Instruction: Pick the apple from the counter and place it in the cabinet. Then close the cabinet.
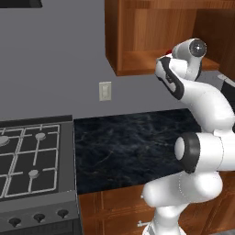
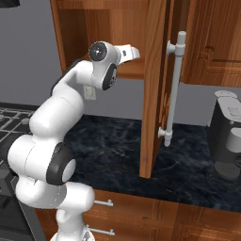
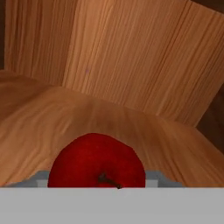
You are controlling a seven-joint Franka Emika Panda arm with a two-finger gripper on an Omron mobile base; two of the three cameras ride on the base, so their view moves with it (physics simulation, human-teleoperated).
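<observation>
The red apple (image 3: 94, 159) sits between my gripper's (image 2: 135, 52) jaws, which are shut on it, low over the cabinet's wooden shelf (image 3: 131, 127). Seen from the left base, a sliver of the apple (image 1: 169, 52) shows past my wrist at the shelf's front edge. The reddish-brown cabinet (image 1: 137, 41) hangs on the wall with its door (image 2: 153, 94) swung open toward me, and its silver bar handle (image 2: 173, 89) faces right. Below lies the black marbled counter (image 1: 128, 147). Whether the apple touches the shelf, I cannot tell.
A grey gas stove (image 1: 32, 156) adjoins the counter on the left. A dark coffee machine (image 2: 228, 136) stands on the counter at the right, past the open door. A wall outlet (image 1: 105, 91) is under the cabinet. Wooden drawer fronts (image 2: 141, 212) run below the counter.
</observation>
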